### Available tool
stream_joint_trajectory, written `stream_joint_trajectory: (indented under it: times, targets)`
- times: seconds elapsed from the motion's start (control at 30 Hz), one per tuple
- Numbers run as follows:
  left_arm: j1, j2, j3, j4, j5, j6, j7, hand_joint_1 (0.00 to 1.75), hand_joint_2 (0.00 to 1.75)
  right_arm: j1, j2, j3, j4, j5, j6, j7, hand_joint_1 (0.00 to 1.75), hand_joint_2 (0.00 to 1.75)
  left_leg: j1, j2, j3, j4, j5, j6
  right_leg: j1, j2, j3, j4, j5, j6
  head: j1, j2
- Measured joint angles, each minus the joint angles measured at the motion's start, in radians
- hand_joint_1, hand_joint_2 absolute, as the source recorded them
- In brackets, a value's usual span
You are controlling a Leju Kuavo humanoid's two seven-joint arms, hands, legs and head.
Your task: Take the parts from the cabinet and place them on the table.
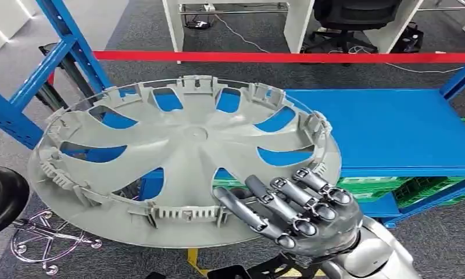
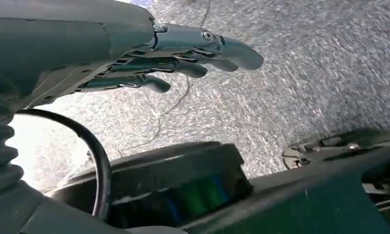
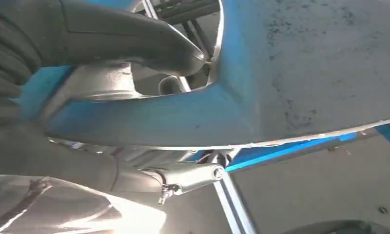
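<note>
Right hand (image 1: 300, 212): we see it gripping the grey wheel cover (image 1: 183, 157) at its 5 o'clock rim, fingers on top.
Wheel cover: held tilted before the blue shelf (image 1: 393, 131).
Left hand (image 2: 183, 61): fingers apart, holding nothing, above carpet.

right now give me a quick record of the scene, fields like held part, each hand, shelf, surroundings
held part: grey wheel cover, inner side with clips facing up, tilted, off the shelf
right hand: right hand grips the cover's near rim, fingers on top, thumb against the other face
left hand: left hand holds nothing, fingers apart, above grey carpet
shelf: blue shelf of the rack, bare where visible
below shelf: green crates
surroundings: red tape across the back, black stool on the left
</note>
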Motion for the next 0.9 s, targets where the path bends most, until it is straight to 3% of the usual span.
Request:
stream_joint_trajectory:
  times: [0.47,0.7,0.9]
  targets:
    - [-0.001,0.0,-0.008,0.0,0.006,-0.012,0.015,0.0,1.75,0.011,0.0,-0.009,-0.018,0.0,0.0,0.024,1.75,1.75,0.0,0.0,0.0,0.0,0.0,0.0,0.0,0.0,0.0,0.0,0.0,0.0,0.0,0.0]
    - [0.009,0.002,0.006,0.0,0.083,-0.039,0.037,0.0,1.75,0.026,0.0,-0.024,-0.034,0.0,0.0,0.028,1.75,1.75,0.0,0.0,0.0,0.0,0.0,0.0,0.0,0.0,0.0,0.0,0.0,0.0,0.0,0.0]
    - [0.021,-0.008,0.059,0.0,0.15,-0.02,0.071,0.0,1.75,0.041,0.0,-0.048,-0.044,0.0,0.0,0.01,1.75,1.75,0.0,0.0,0.0,0.0,0.0,0.0,0.0,0.0,0.0,0.0,0.0,0.0,0.0,0.0]
